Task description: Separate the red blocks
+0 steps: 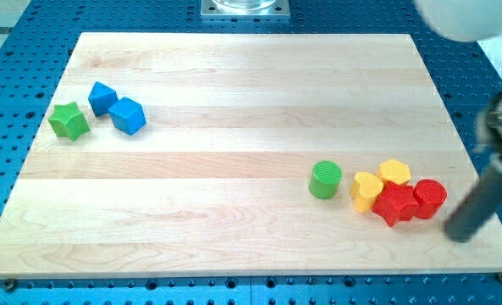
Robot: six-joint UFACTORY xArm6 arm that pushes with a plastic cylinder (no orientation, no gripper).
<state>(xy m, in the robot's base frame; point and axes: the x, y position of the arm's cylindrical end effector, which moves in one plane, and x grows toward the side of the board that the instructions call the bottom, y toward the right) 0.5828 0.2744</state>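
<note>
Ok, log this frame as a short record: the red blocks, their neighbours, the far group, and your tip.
red blocks: red star and red cylinder, touching
neighbours: yellow heart and yellow block against the star; green cylinder apart, further to the view's left
far group: two blue blocks, green star, view's upper left
my tip, just right of the red cylinder, not touching

A pale wooden tabletop (pixel 234 85) with visible plank grain lies on a blue perforated metal base (pixel 22 17), with a grey metal plate (pixel 245 8) at the view's top edge, evenly lit.
</note>
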